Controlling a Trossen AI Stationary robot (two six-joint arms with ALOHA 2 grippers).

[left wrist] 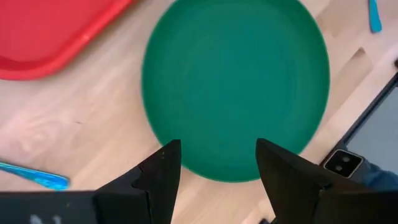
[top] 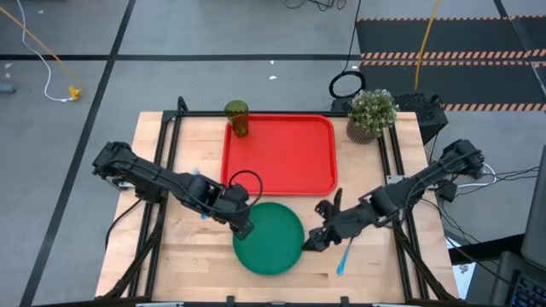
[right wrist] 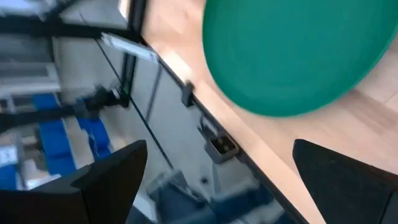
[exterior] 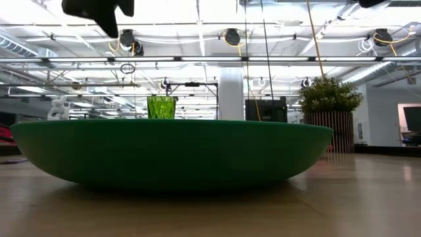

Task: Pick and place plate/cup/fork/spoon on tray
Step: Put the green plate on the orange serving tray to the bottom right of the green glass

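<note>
Hovering at the plate's (top: 269, 237) left rim, the left gripper (top: 242, 228) had its fingers half apart and empty, the plate lay on the bench (top: 183, 264) short of the tray (top: 279, 153), and the right gripper (top: 313, 242) gaped wide at the opposite rim, so gripping that rim seemingly came next.

Bright overhead lighting; right wrist view motion-blurred

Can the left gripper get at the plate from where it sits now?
Probably yes. The left gripper hangs open right at the edge of the plate, which lies flat on bare table short of the tray. Nothing lies between them; the right gripper waits, open, on the far side.
</note>
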